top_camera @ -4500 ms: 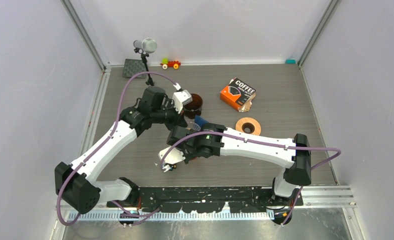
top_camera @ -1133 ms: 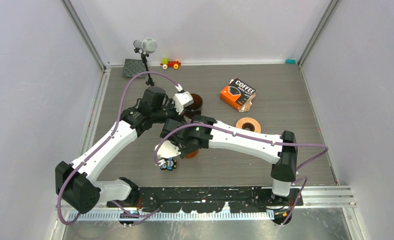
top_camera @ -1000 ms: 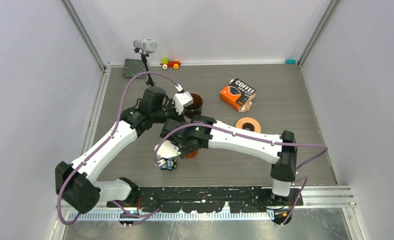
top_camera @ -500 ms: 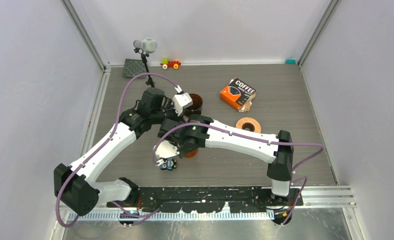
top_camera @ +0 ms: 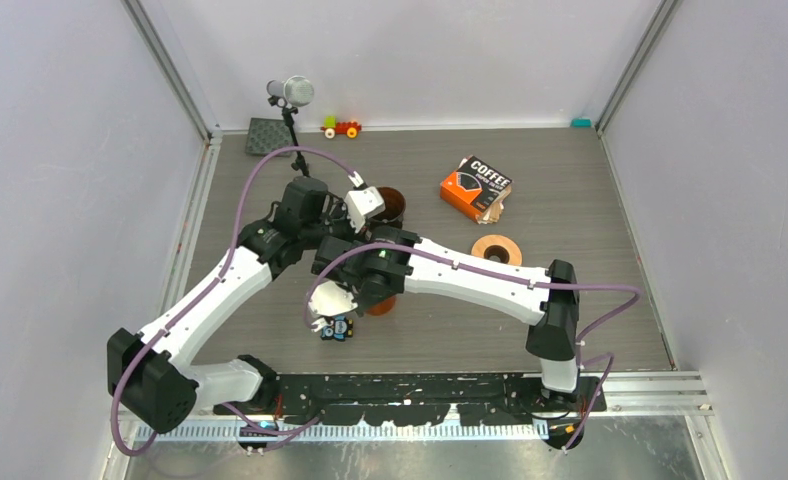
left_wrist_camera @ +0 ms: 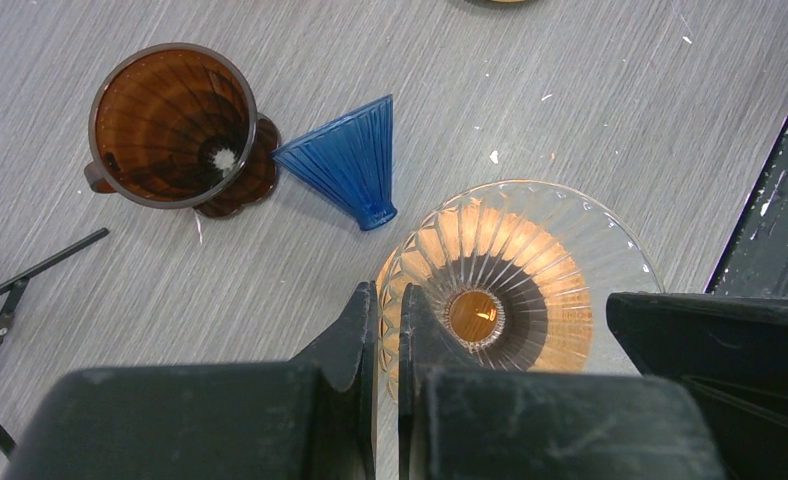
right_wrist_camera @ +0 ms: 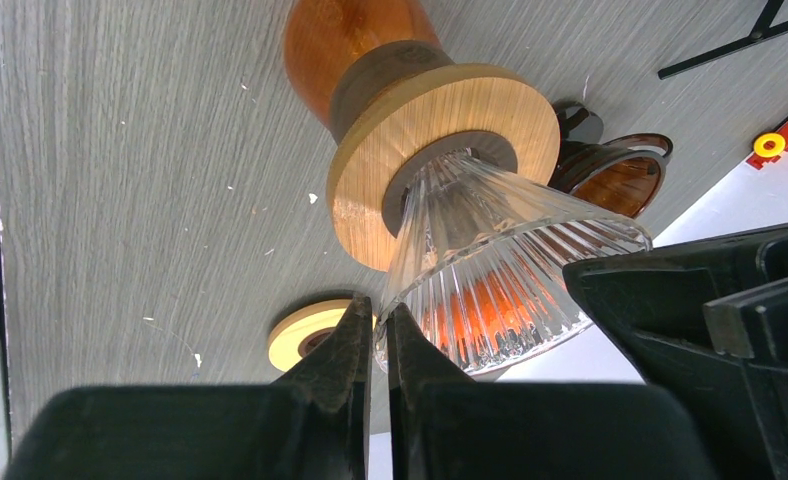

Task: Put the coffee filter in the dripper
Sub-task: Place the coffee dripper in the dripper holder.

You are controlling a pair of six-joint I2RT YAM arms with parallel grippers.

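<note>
Counter: grey wood-grain, walled on three sides.

R arm reaches across to centre-left. L arm comes in from the left, and its tip is hidden under the R arm in the top view.

Filter box, orange, marked COFFEE, lies far right of centre, well apart from both pincers. No loose coffee filter is visible anywhere, so presumably it's inside the box.

Glass dripper stands mouth-up, seated in a wooden collar on an orange vessel, so it's ready to load. Inside is bare: ribs only, w/ orange showing through the bottom hole and no paper.

R pincer: fingers together bar a thin slit, and the glass rim runs into that slit. Reads as clamped on the rim.

L pincer: same picture, w/ the rim wall in the slit at another spot. Reads as clamped too.

Probable reason for two grips: the stack is tall and top-heavy, and holding the rim at two places steadies it. The catch is that neither pincer is free for a filter, so one must let go. The R side is nearer the box.

Brown dripper is upright and empty. Blue cone lies on its side just beside it. Neither is being handled.

Spare wooden ring lies flat near the box.

Mic and toy sit at the back edge, out of the way.
</note>
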